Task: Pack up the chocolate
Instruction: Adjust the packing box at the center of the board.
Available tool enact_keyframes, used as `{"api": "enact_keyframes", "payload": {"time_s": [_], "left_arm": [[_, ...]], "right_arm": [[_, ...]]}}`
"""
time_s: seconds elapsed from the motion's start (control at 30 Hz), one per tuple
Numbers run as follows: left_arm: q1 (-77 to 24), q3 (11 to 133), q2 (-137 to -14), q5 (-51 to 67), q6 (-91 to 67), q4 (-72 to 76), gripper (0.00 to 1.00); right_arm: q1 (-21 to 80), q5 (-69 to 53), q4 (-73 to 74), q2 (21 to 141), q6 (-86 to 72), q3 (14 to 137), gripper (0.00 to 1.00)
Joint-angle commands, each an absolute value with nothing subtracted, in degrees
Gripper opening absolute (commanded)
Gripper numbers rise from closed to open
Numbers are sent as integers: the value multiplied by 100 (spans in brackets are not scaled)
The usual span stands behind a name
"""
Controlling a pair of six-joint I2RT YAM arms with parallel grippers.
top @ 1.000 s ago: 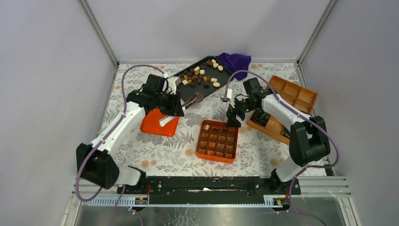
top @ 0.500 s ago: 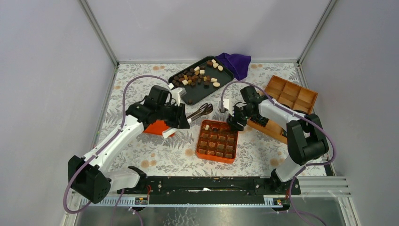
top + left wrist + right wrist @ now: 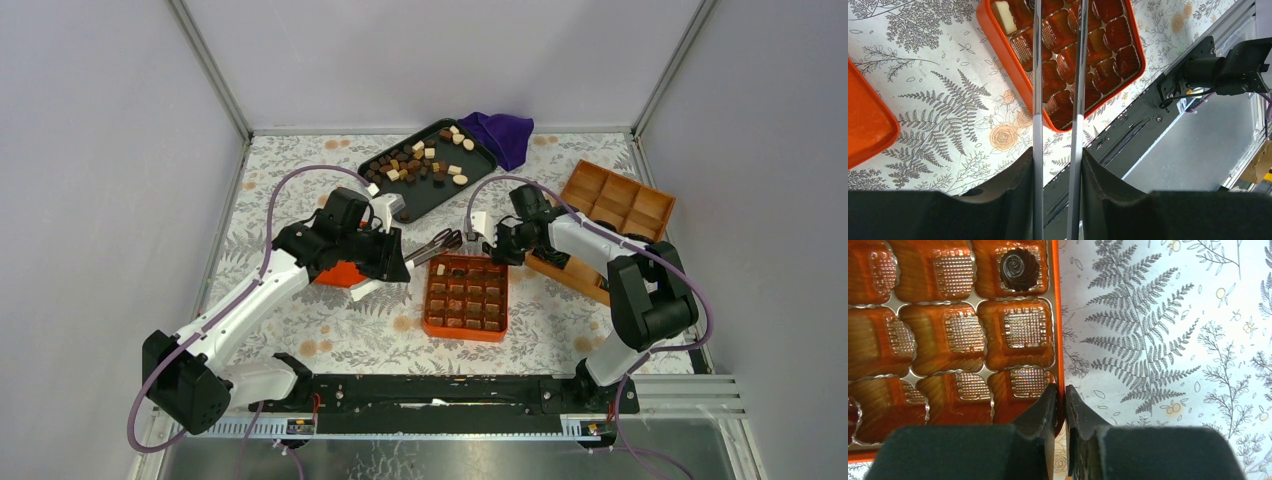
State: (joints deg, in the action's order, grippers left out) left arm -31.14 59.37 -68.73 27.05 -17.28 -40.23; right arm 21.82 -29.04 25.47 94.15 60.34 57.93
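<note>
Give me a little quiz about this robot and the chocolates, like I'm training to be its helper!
1. True or false: the right gripper is pinching the rim of the orange tray.
2. What is the left gripper holding? A) a spoon B) metal tongs C) a cloth
3. What colour is the back tray where the loose chocolate pieces lie?

Key: 1 true; 2 B; 3 black.
</note>
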Motion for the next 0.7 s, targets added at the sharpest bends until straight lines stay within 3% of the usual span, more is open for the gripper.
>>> {"api": "enact_keyframes", "payload": {"time_s": [0.0, 0.3, 0.67], "left_arm": [[-3163, 6015, -6731, 2691, -1763, -3630, 0], [-3172, 6112, -6740, 2630, -1737, -3469, 0], [-3225, 6110, -6825, 2476, -1799, -3186, 0]], "right_arm": [[2247, -2627, 2069, 9208, 5813, 5923, 11], [2271, -2041, 1514, 9082, 5284, 6301, 0], [2451, -1690, 1515, 8974, 4686, 6672, 0]]}}
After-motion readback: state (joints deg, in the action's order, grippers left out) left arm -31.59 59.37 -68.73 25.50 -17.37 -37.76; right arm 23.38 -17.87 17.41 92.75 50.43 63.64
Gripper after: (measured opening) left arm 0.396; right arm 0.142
